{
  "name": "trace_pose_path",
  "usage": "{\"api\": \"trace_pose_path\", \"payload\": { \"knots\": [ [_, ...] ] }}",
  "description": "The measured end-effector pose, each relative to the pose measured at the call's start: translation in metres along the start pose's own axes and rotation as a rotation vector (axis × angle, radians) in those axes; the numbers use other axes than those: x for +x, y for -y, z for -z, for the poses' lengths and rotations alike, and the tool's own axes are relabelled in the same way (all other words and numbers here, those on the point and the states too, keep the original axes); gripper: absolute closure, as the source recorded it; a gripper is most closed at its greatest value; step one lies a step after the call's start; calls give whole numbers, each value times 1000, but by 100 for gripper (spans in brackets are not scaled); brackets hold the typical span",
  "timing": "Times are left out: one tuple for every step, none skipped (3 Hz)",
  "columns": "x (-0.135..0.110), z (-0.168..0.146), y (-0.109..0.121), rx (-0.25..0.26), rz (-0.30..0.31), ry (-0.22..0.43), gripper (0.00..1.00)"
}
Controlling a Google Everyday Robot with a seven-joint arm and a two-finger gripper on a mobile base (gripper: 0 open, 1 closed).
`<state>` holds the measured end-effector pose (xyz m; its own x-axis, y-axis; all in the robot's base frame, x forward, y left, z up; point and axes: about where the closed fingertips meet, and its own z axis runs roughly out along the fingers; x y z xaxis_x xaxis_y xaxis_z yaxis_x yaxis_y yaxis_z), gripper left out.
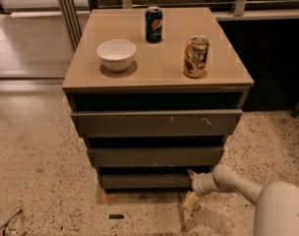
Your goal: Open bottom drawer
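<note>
- Claw (190,187) low by the floor, on a pale arm (233,183) from the right.
- Spread open, one finger over the other: upper fingertip (191,172) high, lower fingertip (189,200) down near the floor. Nothing clamped between them, by the look of it.
- Bottom drawer (144,181) directly left of the claw, its right end at the mouth of the claw. Cannot tell whether touching.
- Long axis of that front level, running leftward away from the claw. Claw's opening upright, so across the axis, with one finger toward the top edge and one below the bottom edge.
- Looks shut: set back under the middle drawer (154,156), with a dark gap between the two, about level with the upper fingertip.
- Next, probably: hook the upper fingertip into that gap behind the top edge, close on the front, then pull straight out, square to the long axis.
- Risk, as a guess: pulling at the right end only may skew the drawer in its runners.
- Far above and left of the claw: tabletop (159,73) with bowl (116,54), blue can (153,24) and gold can (195,56), all well apart from the work.
</note>
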<state>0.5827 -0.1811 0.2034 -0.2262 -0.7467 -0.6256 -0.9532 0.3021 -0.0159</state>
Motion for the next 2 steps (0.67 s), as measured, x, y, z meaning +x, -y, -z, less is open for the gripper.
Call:
{"api": "trace_pose_path", "payload": {
  "knots": [
    [-1, -27, 28, -26, 37, 29, 0],
    [-2, -28, 27, -29, 36, 29, 0]
  ]
}}
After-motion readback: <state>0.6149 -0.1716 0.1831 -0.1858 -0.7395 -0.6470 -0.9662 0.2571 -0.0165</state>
